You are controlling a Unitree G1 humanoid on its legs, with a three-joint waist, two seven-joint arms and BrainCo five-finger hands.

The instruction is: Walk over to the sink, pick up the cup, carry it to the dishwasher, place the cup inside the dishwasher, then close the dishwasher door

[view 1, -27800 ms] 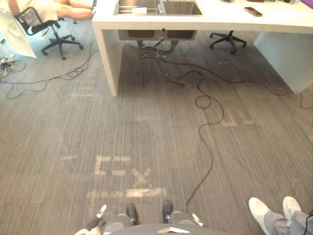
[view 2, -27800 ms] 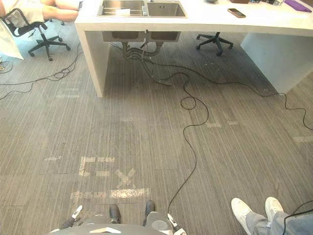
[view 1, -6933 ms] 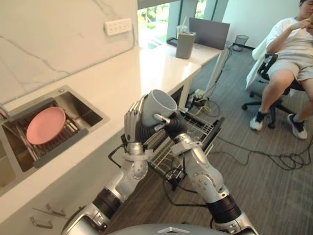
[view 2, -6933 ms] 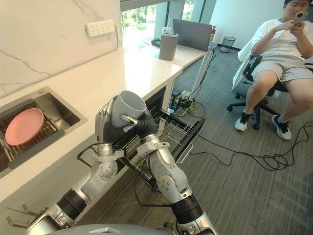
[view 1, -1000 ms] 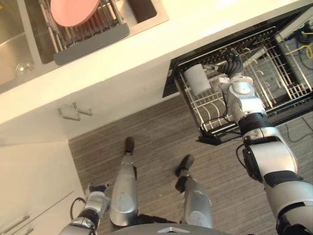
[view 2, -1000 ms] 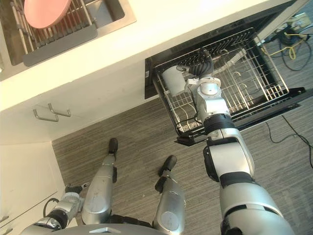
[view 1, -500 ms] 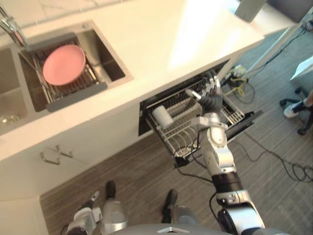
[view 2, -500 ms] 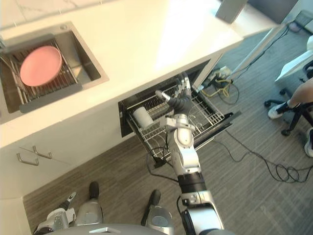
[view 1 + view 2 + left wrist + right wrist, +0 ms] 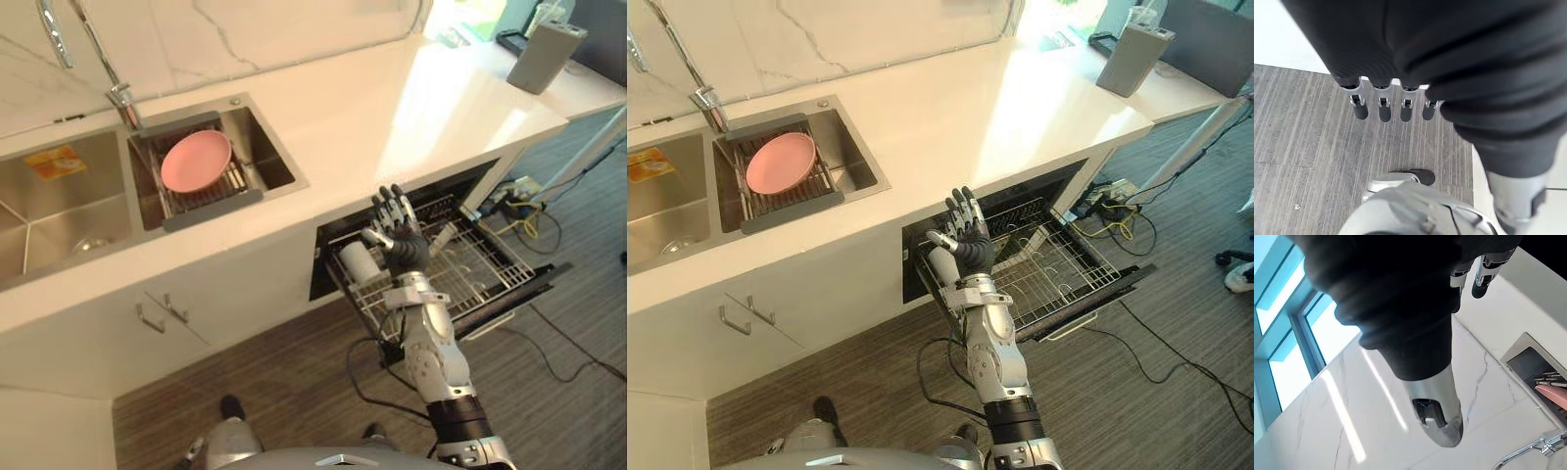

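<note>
Left eye view: cup [image 9: 358,261] lies in dishwasher rack [image 9: 477,266] beside the empty, spread-fingered right robot hand [image 9: 400,237].

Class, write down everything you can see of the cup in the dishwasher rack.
The cup is plain, pale grey-white and cylindrical, and looks ceramic. It appears to lie on its side in the pulled-out wire rack, at the rack's left end near the cabinet opening, resting on the wires. The right hand, fingers open, is raised just beside it and seems clear of it.
</note>
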